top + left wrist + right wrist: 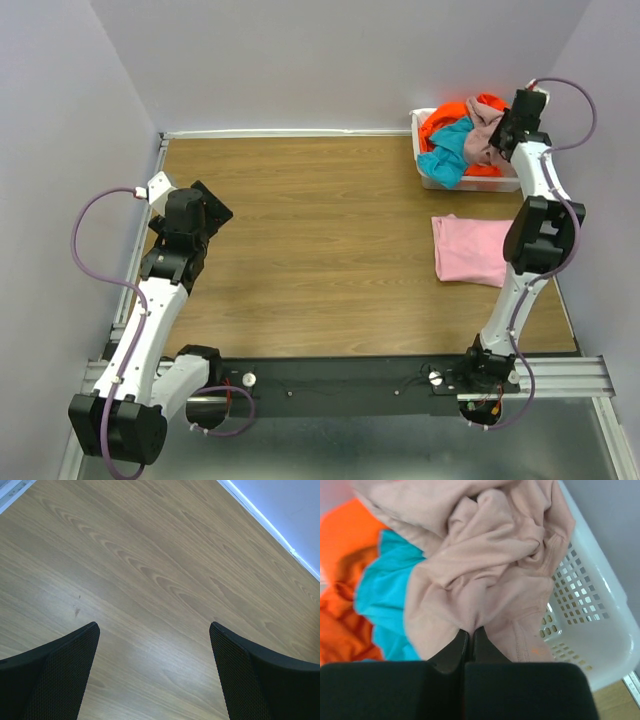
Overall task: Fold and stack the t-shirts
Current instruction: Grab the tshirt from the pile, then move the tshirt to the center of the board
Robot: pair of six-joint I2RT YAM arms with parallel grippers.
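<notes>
Top view first: the white basket (480, 184) sits at the far right corner of the bench (300, 240), stuffed with an orange t-shirt (440, 124), a teal t-shirt (452, 150) and a dusty rose t-shirt (486, 132), all crumpled together. A light pink t-shirt (470, 250) lies folded flat on the bench just in front of the basket. The right arm (540, 235) reaches over the basket's right end, and the left arm (180, 240) hangs over the left side of the bench, well apart from all the shirts.

Left wrist view: the left jaws are spread wide, with nothing but bare bench (160, 580) between them.

Right wrist view: the right jaws are pinched together on a fold of the dusty rose t-shirt (485, 570), which is heaped on top in the basket (590, 630). The teal t-shirt (385, 595) and orange t-shirt (340, 605) sit to its left.
</notes>
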